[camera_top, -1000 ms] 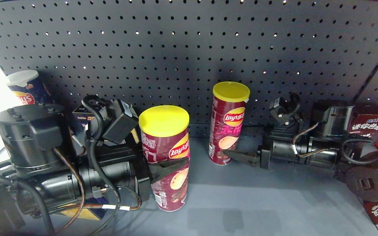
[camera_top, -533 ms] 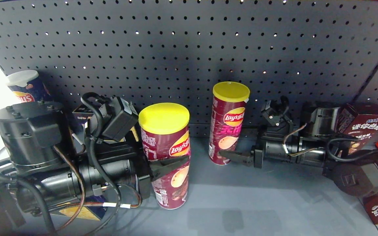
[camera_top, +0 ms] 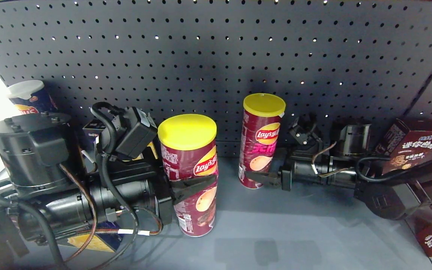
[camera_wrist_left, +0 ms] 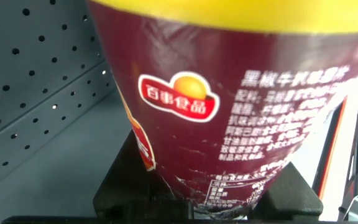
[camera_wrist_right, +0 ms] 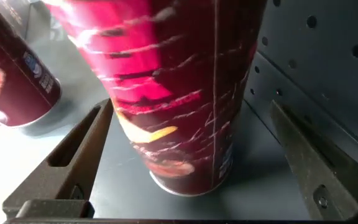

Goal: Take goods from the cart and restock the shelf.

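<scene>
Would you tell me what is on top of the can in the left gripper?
A yellow lid caps the can in the left gripper; its contents are hidden.

**Two cans mid-shelf, an arm from each side**

The pegboard wall backs the shelf floor. The far can stands upright at the middle, close to the wall. The near can is to its left and nearer, apart from it. The left gripper comes from the left and clasps the near can at mid-height. The right gripper comes from the right, with a finger on either side of the far can's lower part. A lidded can stands far left by the wall. Boxes sit at the right end.
</scene>
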